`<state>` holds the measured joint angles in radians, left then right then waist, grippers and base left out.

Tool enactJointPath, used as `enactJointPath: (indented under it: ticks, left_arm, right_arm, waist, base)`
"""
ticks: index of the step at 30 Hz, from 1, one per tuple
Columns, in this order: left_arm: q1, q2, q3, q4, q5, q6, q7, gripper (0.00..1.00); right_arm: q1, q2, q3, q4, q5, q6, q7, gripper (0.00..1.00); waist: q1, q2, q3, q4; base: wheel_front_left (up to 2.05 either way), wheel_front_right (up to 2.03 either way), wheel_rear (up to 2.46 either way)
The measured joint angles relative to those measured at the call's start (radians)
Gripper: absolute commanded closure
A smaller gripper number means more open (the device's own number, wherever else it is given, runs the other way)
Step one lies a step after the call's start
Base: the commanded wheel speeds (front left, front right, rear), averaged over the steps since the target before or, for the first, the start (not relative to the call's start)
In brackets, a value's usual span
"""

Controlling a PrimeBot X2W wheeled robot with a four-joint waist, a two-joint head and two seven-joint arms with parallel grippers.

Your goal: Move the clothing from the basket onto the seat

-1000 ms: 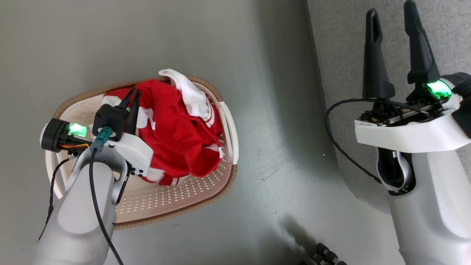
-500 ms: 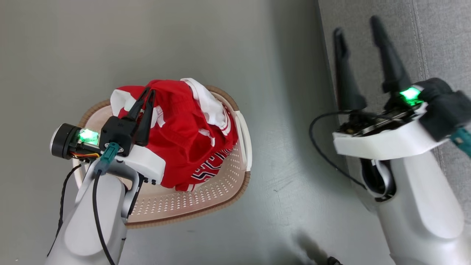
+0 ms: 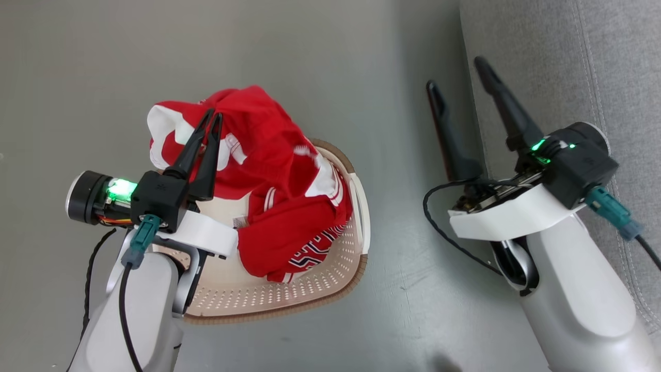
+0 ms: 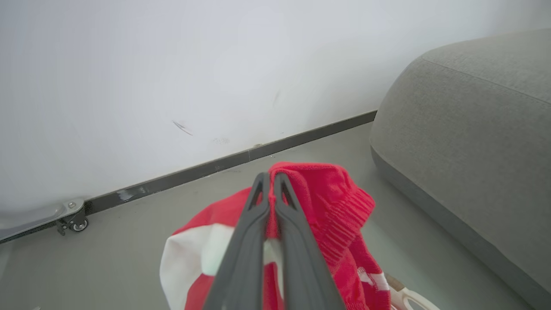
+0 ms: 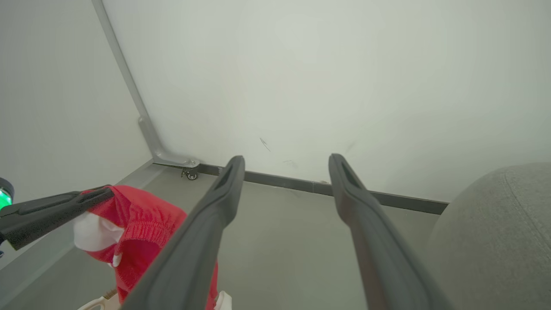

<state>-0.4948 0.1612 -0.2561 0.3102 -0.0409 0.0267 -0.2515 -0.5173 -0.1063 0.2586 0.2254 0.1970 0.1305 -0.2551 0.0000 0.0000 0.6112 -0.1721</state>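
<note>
My left gripper (image 3: 213,117) is shut on the red clothing (image 3: 268,155), pinching plain red fabric (image 4: 340,202) and holding the bundle up above the cream basket (image 3: 310,289). White panels and stripes show on the cloth, and its lower folds still hang into the basket. In the left wrist view the left gripper (image 4: 269,178) has its fingers pressed together over red fabric. My right gripper (image 3: 457,75) is open and holds nothing, near the edge of the grey seat (image 3: 568,62). The right wrist view shows that right gripper (image 5: 286,165) spread wide, with the red clothing (image 5: 133,224) to its left.
Grey floor (image 3: 403,268) lies between the basket and the seat. A white wall with a dark baseboard (image 4: 224,161) stands behind, and a small caster wheel (image 4: 77,224) sits at its foot. The seat's rounded side (image 4: 465,142) rises on the right.
My left gripper has risen with the clothing, pulling more of it out of the basket. The head view has shifted, and the right gripper now sits lower and further left in it.
</note>
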Motion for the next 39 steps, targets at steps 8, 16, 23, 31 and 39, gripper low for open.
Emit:
enactJointPath:
  ticks: [8, 16, 23, 31, 39]
  left_arm:
    - [0.003, 0.005, 0.000, -0.103, 0.002, 0.001, -0.001, 1.00]
    - [0.030, 0.015, -0.004, -0.181, 0.000, -0.002, -0.001, 1.00]
    - [0.061, 0.025, -0.008, -0.232, -0.001, -0.020, -0.001, 1.00]
    - [0.094, 0.045, -0.012, -0.285, -0.001, -0.037, -0.001, 1.00]
    - [0.133, 0.054, -0.011, -0.326, -0.011, -0.045, -0.004, 1.00]
  right_arm:
    - [-0.001, -0.033, 0.116, 0.009, 0.003, 0.000, 0.000, 0.00]
    - [-0.001, -0.091, 0.219, 0.006, 0.022, 0.000, 0.011, 0.00]
    - [-0.001, -0.135, 0.304, -0.009, 0.046, 0.000, 0.030, 0.00]
    - [0.003, -0.173, 0.425, -0.055, 0.119, 0.000, 0.071, 0.00]
    - [0.004, -0.221, 0.458, -0.096, 0.160, 0.000, 0.100, 0.00]
  waist:
    - [0.0000, 0.0000, -0.058, 0.025]
    - [0.0000, 0.0000, -0.125, 0.045]
    - [0.0000, 0.0000, -0.188, 0.060]
    - [0.0000, 0.0000, -0.260, 0.077]
    - [0.0000, 0.0000, -0.332, 0.093]
  base:
    - [0.00, 0.00, 0.00]
    - [0.00, 0.00, 0.00]
    - [0.00, 0.00, 0.00]
    - [0.00, 0.00, 0.00]
    - [0.00, 0.00, 0.00]
